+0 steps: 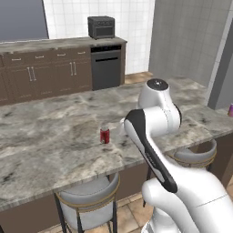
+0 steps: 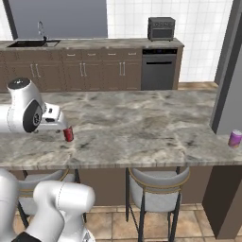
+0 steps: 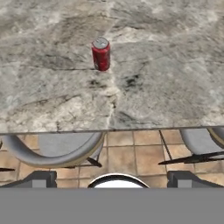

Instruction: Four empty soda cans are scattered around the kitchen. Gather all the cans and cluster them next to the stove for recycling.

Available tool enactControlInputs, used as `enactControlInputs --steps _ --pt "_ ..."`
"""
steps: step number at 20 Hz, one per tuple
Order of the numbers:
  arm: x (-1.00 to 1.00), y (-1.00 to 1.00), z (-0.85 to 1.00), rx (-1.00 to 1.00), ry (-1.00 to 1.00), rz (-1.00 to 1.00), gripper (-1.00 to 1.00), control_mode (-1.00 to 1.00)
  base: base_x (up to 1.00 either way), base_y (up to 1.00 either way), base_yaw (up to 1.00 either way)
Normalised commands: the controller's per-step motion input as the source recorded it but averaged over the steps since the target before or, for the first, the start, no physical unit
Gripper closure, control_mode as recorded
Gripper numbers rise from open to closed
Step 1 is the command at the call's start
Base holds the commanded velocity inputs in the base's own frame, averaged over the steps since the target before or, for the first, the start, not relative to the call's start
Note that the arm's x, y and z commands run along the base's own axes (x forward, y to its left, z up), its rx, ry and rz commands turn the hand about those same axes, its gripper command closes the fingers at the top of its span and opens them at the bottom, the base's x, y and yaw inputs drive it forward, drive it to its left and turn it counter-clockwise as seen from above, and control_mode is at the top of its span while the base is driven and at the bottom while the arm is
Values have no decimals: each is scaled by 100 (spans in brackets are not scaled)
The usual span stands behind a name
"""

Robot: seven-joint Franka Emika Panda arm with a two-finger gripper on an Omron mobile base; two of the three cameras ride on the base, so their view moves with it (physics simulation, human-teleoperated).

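A marbled grey stone tabletop (image 2: 142,118) spans the room, with grey-cushioned stools (image 2: 158,186) tucked under its near edge on a terracotta tile floor (image 3: 131,151). Beyond it, dark wood cabinets (image 2: 85,73) run along a white tiled wall (image 2: 198,28), holding a sink (image 2: 33,43), a dark dishwasher (image 2: 159,68) and a toaster oven (image 2: 161,28).

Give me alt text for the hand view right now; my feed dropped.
A small red cylindrical soda can stands upright on a grey-brown marbled stone counter, ahead of the open gripper and slightly left of centre. Below the counter's near edge are grey cushioned bar stools over a tan tiled floor.
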Motion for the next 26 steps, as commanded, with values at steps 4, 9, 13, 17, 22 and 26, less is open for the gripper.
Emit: enactControlInputs --steps 4,9,13,17,22,26 --pt "35 6 -34 0 0 0 -100 -100 0 0 0" --pt "35 15 -23 0 1 0 -100 -100 0 0 0" --pt "29 26 -6 0 0 0 -100 -100 0 0 0" --pt "26 18 -6 0 3 0 -100 -100 0 0 0" --pt "34 12 -15 0 8 0 -100 -100 0 0 0" --pt "31 3 -21 0 9 0 -100 -100 0 0 0"
